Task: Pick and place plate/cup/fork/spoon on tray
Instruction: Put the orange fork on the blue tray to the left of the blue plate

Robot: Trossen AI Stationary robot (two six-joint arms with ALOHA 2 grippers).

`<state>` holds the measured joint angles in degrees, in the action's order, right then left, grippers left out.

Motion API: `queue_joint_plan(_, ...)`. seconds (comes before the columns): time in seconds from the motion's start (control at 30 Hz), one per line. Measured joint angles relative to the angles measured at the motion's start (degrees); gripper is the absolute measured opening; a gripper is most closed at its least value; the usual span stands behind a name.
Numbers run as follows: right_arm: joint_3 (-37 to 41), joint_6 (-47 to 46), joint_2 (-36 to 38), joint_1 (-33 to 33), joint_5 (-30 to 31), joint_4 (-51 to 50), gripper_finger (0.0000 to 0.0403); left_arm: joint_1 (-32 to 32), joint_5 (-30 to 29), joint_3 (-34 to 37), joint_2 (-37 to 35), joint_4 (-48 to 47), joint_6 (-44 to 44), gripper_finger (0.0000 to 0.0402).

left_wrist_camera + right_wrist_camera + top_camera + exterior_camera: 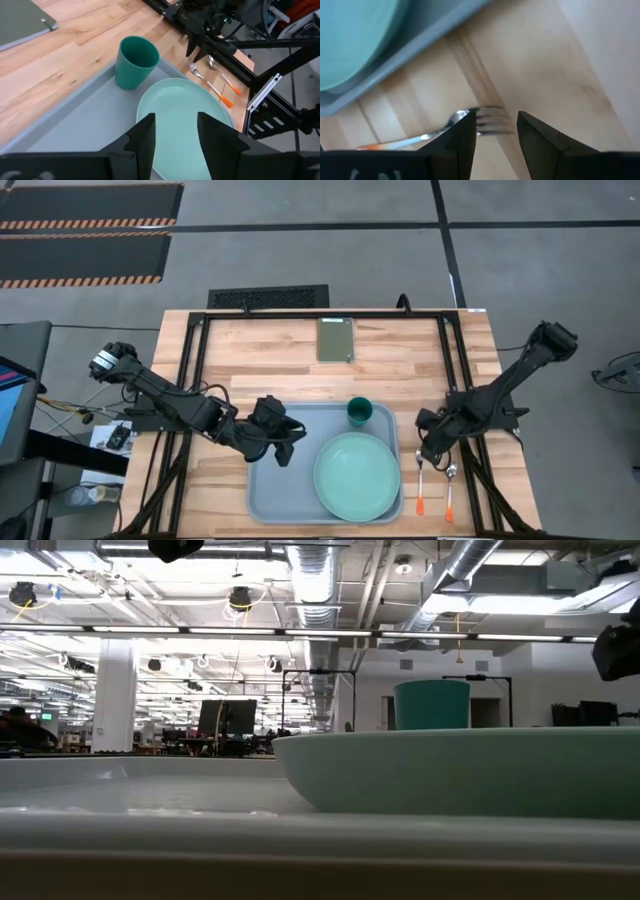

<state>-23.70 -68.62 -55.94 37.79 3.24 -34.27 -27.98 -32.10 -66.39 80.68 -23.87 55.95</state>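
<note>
Beside the tray's (262, 498) right edge, right gripper (495, 127) hangs open over the fork (421, 478), tines between its fingers, lined up to grab; spoon (450, 488) alongside. Plate (357, 476), cup (360, 412) already loaded. Left gripper (176, 131) open, empty, over the tray.

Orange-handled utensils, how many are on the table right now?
2. The fork lies on the wood just right of the tray; the spoon lies beside it, farther right. Neither is on the tray yet.
</note>
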Motion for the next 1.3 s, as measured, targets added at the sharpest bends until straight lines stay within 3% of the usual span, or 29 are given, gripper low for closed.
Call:
queue_joint_plan(0.43, 0.8, 5.2, -6.2, 0.1, -1.7, 2.4, 0.0161, -0.1, -0.3, 0.0, 0.0, -1.3, 0.7, 0.0131)
queue_joint_plan(0.83, 0.5, 7.5, -7.2, 0.0, -2.7, 5.6, 0.0013, -0.1, -0.3, 0.0, 0.0, -1.3, 0.8, 0.0131)
queue_joint_plan(1.3, -3.3, 6.9, -7.4, 0.1, -1.5, 2.2, 0.0003, -0.1, -3.2, 0.0, 0.0, -1.3, 0.7, 0.0131)
